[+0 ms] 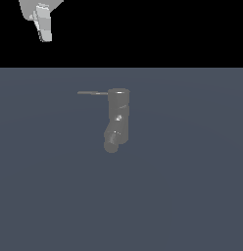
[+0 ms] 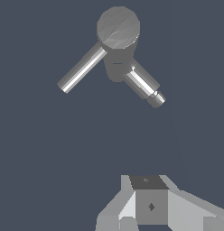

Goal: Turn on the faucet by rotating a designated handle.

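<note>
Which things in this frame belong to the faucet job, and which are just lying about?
Part of the job:
- faucet, an upright grey cylinder
- handle, a thin rod sticking sideways from its top
- gripper, up in the exterior view's upper left, well away from the handle

Just lying about:
- nothing else shows; only the bare grey floor

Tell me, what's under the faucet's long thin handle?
Just bare blue-grey floor. The handle sticks out sideways from the top of the faucet, with nothing beneath it. The gripper is far away, touching nothing.
</note>
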Robot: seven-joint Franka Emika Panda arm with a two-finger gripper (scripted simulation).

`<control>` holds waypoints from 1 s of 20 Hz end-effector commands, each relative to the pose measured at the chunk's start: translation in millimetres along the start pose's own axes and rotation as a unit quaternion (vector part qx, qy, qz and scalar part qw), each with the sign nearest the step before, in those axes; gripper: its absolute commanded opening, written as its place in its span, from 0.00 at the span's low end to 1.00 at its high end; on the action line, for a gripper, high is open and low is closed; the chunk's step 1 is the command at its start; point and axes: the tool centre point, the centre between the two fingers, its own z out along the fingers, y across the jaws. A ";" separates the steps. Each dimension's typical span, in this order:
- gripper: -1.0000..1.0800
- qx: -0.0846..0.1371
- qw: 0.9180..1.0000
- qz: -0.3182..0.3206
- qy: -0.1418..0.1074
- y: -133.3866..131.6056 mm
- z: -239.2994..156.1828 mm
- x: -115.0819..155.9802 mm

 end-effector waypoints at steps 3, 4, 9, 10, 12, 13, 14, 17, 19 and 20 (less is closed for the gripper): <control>0.00 -0.001 0.999 0.043 0.000 -20.0 16.5 8.8; 0.00 -0.002 0.999 0.052 0.001 -24.2 20.1 11.0; 0.00 -0.004 0.995 0.098 0.001 -44.5 38.2 23.4; 0.00 -0.004 0.994 0.107 0.002 -48.4 41.9 26.2; 0.00 -0.005 0.992 0.126 0.002 -56.2 49.4 32.0; 0.00 -0.006 0.991 0.136 0.002 -60.0 53.2 35.1; 0.00 -0.006 0.989 0.145 0.003 -63.8 57.0 38.3; 0.00 -0.008 0.985 0.175 0.004 -75.2 69.1 48.9; 0.00 -0.009 0.981 0.196 0.005 -82.8 77.5 56.7; 0.00 -0.010 0.978 0.207 0.005 -86.5 81.9 60.9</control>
